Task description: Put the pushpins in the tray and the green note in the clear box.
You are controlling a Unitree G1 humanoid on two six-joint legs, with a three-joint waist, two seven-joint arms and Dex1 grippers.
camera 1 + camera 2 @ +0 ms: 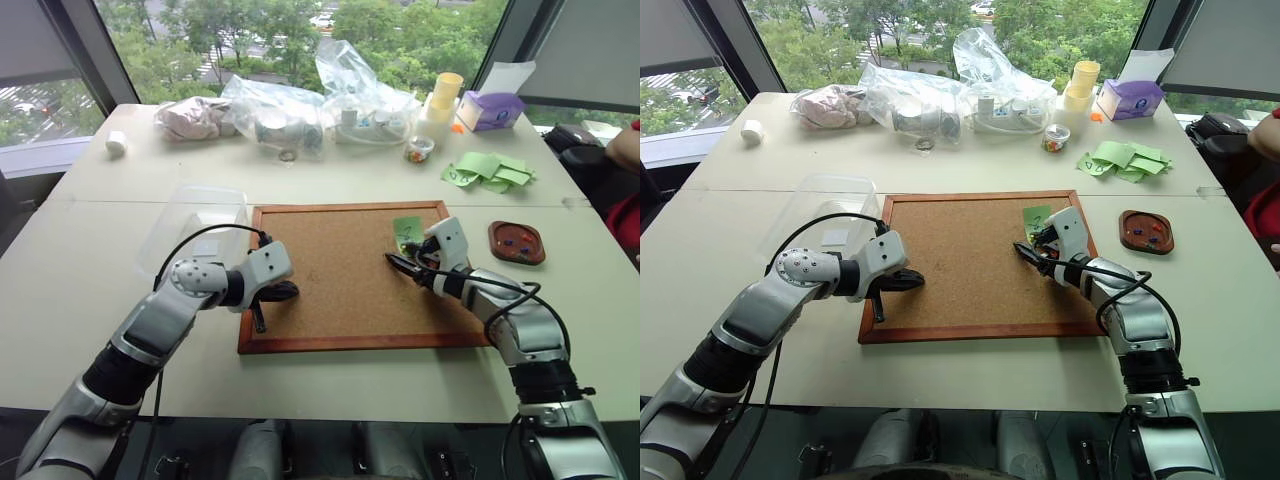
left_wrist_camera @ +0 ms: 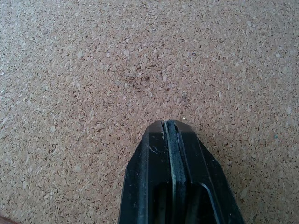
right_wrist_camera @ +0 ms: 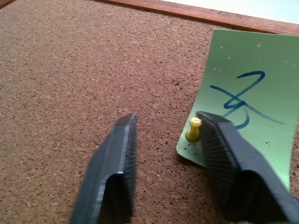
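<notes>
1. The green note (image 3: pixel 250 100) lies on the corkboard (image 1: pixel 340 290), held by a tiny yellow pushpin (image 3: pixel 194 129).
2. The right gripper (image 3: pixel 169 140) is open around the pin; one finger looks like it touches it.
3. The pin is hard and slippery: pinch its head. The note is thin, bendy paper.
4. The left gripper (image 2: pixel 170 135) is closed, holding nothing.

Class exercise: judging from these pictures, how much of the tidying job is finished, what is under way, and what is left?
Done: some pushpins already lie in the tray. In hand: the right gripper, fingers apart, sits at a yellow pin holding the green note to the corkboard. Left: that pin to the tray, the note to the clear box.
</notes>
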